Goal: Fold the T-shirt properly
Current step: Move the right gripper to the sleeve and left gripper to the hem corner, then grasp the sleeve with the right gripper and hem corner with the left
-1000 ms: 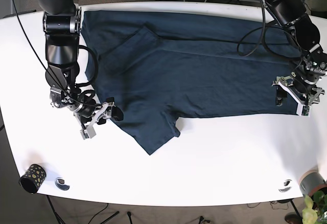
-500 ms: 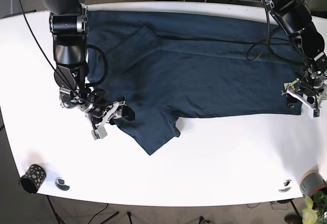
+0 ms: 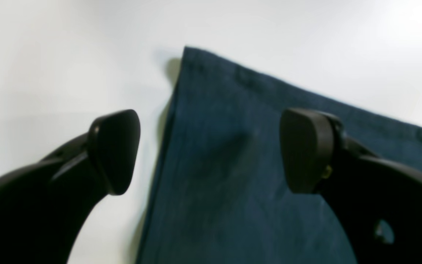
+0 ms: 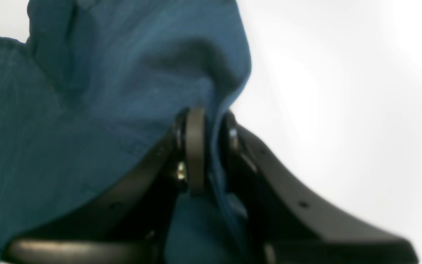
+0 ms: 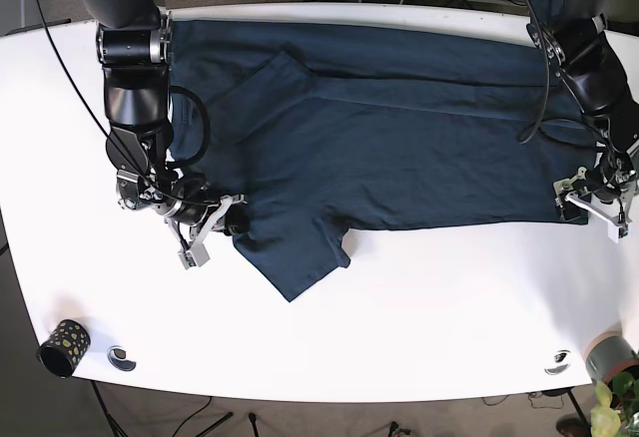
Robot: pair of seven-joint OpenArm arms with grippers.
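A dark blue T-shirt [image 5: 399,138] lies spread across the white table [image 5: 419,317], one sleeve pointing to the front. My right gripper [image 5: 228,223], on the left of the base view, is shut on the sleeve's edge; the right wrist view shows the cloth [image 4: 104,91] bunched up and pinched between its jaws [image 4: 207,146]. My left gripper [image 5: 584,201] is open at the shirt's front right corner. In the left wrist view its fingertips [image 3: 114,150] stand wide apart over that corner [image 3: 233,176], which lies flat.
A black cup with gold dots [image 5: 62,347] stands at the front left edge, a small round thing [image 5: 122,358] beside it. Another small round thing [image 5: 558,362] and a grey pot with a plant [image 5: 611,357] are at the front right. Cables hang behind the table.
My right gripper moved right onto the sleeve edge and shut on it, pulling the cloth up slightly. My left gripper shifted to the shirt's front right corner and stays open.
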